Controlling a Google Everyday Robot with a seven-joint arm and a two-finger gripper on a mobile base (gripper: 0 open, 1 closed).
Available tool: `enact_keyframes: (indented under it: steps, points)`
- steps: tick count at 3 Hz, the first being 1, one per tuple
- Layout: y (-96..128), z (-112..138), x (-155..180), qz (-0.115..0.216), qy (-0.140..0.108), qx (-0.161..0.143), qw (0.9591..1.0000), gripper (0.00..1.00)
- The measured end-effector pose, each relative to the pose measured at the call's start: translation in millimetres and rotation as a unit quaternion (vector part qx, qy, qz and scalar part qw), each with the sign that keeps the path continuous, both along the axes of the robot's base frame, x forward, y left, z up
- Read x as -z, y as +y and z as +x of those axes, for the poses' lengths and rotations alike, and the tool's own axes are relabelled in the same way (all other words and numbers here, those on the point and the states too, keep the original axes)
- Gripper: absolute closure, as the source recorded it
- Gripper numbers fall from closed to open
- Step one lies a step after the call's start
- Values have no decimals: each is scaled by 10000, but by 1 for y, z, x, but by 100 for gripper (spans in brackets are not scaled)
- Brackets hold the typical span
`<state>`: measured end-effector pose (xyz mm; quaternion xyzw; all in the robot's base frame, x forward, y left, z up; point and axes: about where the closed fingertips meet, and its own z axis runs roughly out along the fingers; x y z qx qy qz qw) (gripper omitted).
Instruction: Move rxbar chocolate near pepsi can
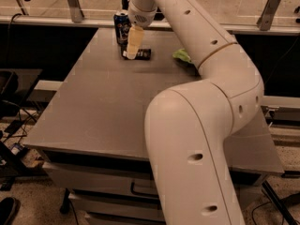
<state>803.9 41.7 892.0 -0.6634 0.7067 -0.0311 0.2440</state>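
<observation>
The claw hangs at the rxbar chocolate, which lies flat on the surface just beside the pepsi can, likely for release (grip state: cannot tell).

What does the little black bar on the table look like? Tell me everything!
The bar is small, flat and black with pale markings. It lies flat on the grey table, close to the blue can. The gripper hangs over its end nearest the can, hiding part of it.
</observation>
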Motion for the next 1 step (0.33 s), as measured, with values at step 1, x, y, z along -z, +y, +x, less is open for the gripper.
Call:
enact_keyframes:
  steps: [1]
  points:
    - [0,0,0,0,0,0,10000,0]
